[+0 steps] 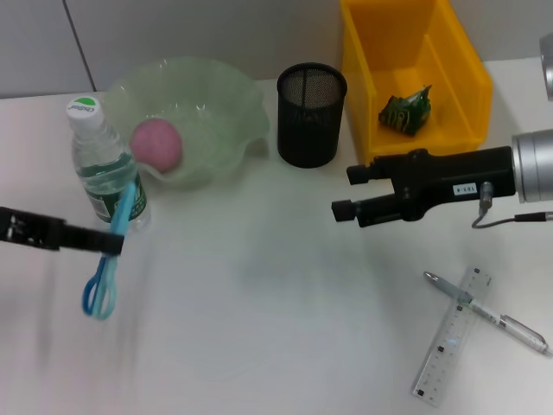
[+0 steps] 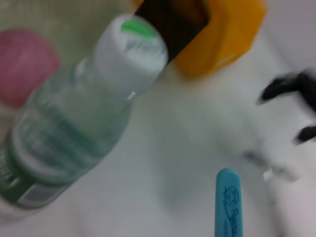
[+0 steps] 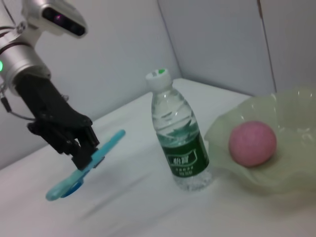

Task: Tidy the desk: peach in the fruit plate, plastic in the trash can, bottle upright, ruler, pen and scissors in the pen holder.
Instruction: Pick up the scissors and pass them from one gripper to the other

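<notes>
Scissors [image 1: 108, 259] pinched in left fingers [image 1: 111, 243] beside bottle [image 1: 105, 164]; right fingers [image 1: 346, 192] spread over open desk [image 1: 259, 328].

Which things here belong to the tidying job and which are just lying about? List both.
Job: peach in fruit plate; plastic wrapper in yellow bin; upright bottle; scissors held by left gripper; pen; ruler; mesh pen holder; right gripper, open.
Lying about: nothing visible.
</notes>
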